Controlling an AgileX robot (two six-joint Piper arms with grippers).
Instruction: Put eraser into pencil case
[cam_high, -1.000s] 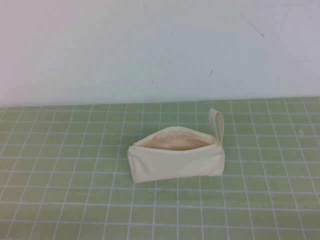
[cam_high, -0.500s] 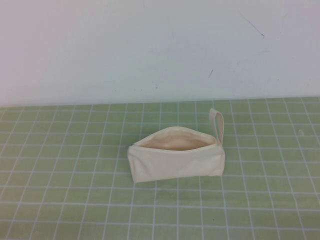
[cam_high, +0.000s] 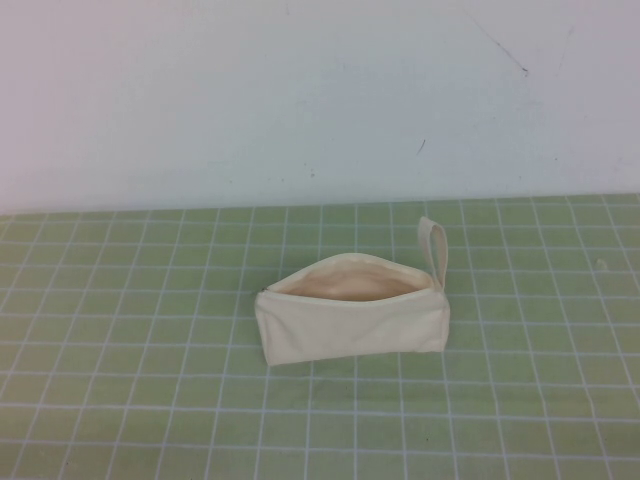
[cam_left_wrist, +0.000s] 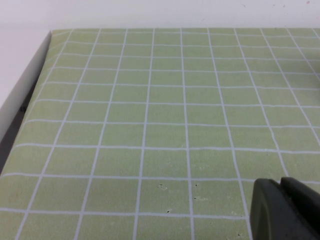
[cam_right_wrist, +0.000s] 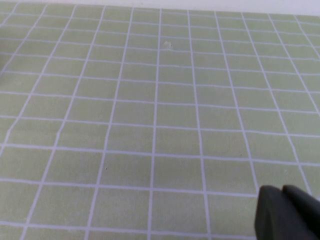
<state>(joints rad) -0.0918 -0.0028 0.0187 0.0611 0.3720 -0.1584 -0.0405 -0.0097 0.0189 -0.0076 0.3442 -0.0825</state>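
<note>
The cream-white pencil case (cam_high: 350, 320) stands on the green grid mat near the middle of the high view. Its zip is open, showing pale beige lining (cam_high: 345, 285). Its loop strap (cam_high: 434, 250) sticks up at the right end. No eraser shows in any view; whether it lies inside the pouch I cannot tell. Neither arm shows in the high view. My left gripper (cam_left_wrist: 280, 189) is shut and empty over bare mat in the left wrist view. My right gripper (cam_right_wrist: 282, 194) is shut and empty over bare mat in the right wrist view.
The green grid mat (cam_high: 150, 400) covers the table up to a white back wall (cam_high: 300, 100). In the left wrist view the mat's edge (cam_left_wrist: 42, 55) meets a white border.
</note>
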